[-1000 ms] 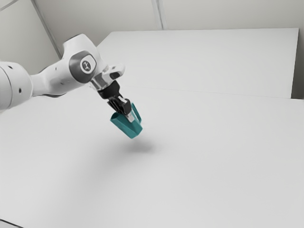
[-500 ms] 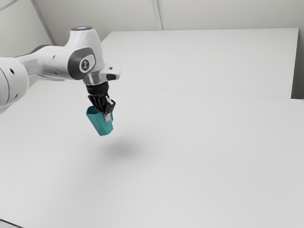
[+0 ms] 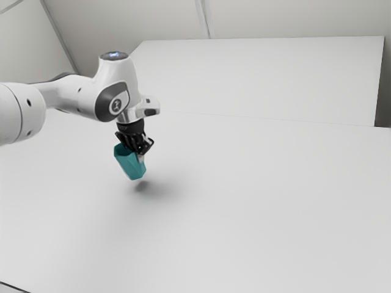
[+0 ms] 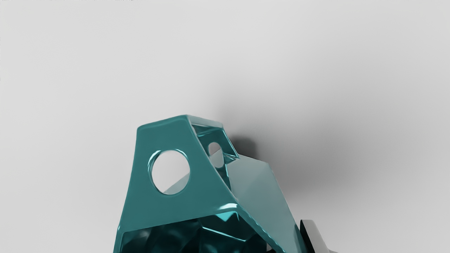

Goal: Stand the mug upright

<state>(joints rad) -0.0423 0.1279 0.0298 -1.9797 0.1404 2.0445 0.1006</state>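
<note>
At the exterior view's left, a pale side wall; then the mug, tilted, mouth up, just above the smooth white table, over a soft shadow. The gripper holds it clamped. Farther right, 1 strip climbs the grey back wall.

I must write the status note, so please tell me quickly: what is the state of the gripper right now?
Gripper: closed, holding the teal mug by its wall, tilted, above the table.
</note>
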